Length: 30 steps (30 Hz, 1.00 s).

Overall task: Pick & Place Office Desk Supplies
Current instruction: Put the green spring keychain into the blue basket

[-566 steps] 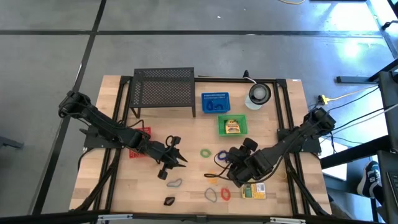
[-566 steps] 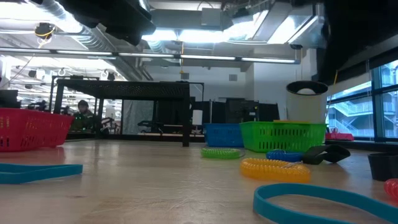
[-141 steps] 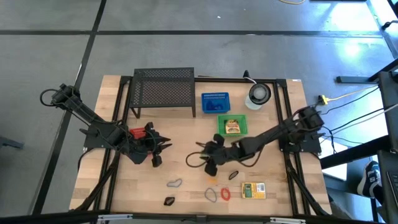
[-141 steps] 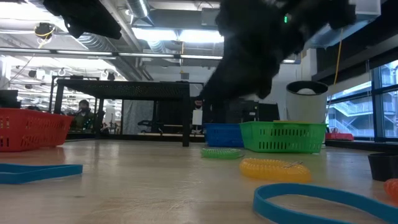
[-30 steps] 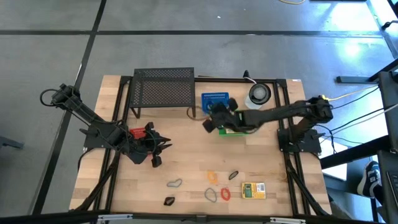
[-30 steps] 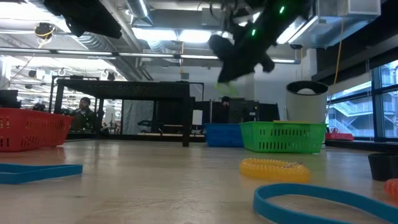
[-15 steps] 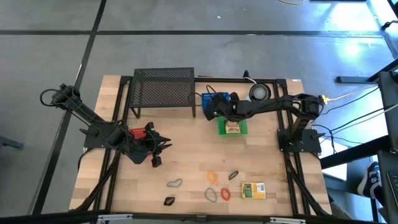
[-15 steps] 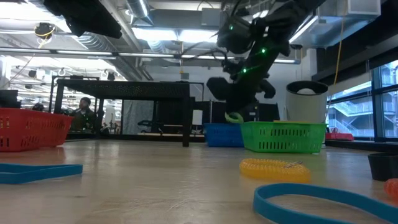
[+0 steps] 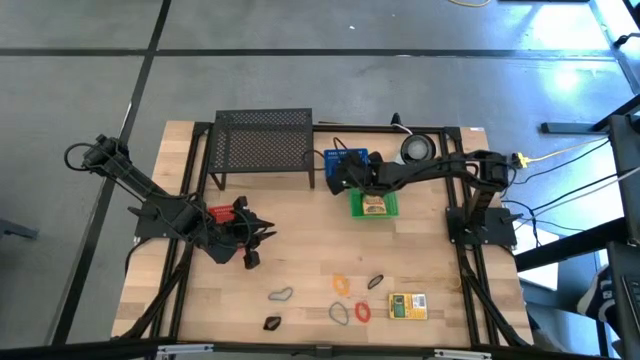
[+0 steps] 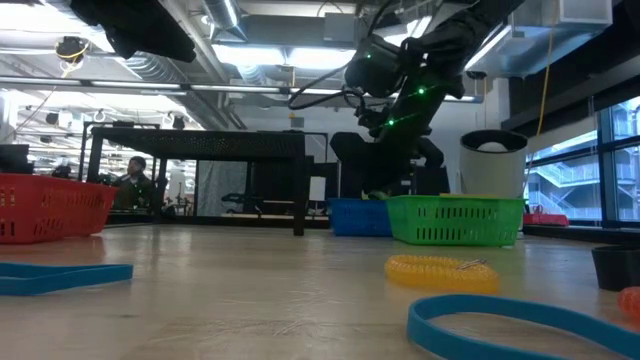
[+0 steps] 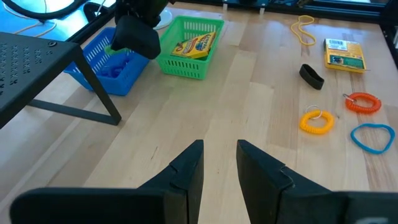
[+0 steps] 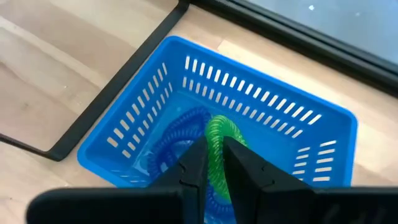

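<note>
Wooden table's front still has loops (image 9: 351, 312) scattered; my right pincer (image 12: 210, 163), clamped on green loop (image 12: 219, 142), over blue basket (image 12: 323, 132)

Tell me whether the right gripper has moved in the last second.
Yes. The right gripper, holding the green coil loop, came down over the blue basket.
</note>
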### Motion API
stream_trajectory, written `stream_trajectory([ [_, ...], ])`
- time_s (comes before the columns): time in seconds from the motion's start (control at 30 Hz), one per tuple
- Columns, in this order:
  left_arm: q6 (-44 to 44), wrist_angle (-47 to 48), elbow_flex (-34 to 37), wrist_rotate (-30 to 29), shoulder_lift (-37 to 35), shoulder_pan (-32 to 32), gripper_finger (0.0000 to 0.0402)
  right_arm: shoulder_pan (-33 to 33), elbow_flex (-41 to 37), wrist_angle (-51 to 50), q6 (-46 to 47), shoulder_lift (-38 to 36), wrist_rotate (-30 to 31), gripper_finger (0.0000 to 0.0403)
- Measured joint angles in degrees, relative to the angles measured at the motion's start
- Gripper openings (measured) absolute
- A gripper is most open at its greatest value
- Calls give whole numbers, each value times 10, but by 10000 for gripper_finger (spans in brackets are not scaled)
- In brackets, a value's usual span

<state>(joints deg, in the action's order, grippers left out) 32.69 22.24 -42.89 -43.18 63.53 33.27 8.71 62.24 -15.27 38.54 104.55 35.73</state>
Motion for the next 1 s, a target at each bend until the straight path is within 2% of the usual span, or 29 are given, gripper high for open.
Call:
stream_trajectory([
  [0.33,0,0,0,0,0,0,88,3,0,0,-1,0,-9,50],
  [0.47,0,0,0,0,0,0,88,3,0,-1,-19,0,-31,50],
  [0.73,0,0,0,0,0,0,88,3,0,0,-17,0,-36,32],
  [0.83,0,1,0,0,0,0,88,3,0,0,-17,0,-37,42],
  [1.0,0,3,0,0,0,0,88,4,0,-3,-35,-19,-36,85],
])
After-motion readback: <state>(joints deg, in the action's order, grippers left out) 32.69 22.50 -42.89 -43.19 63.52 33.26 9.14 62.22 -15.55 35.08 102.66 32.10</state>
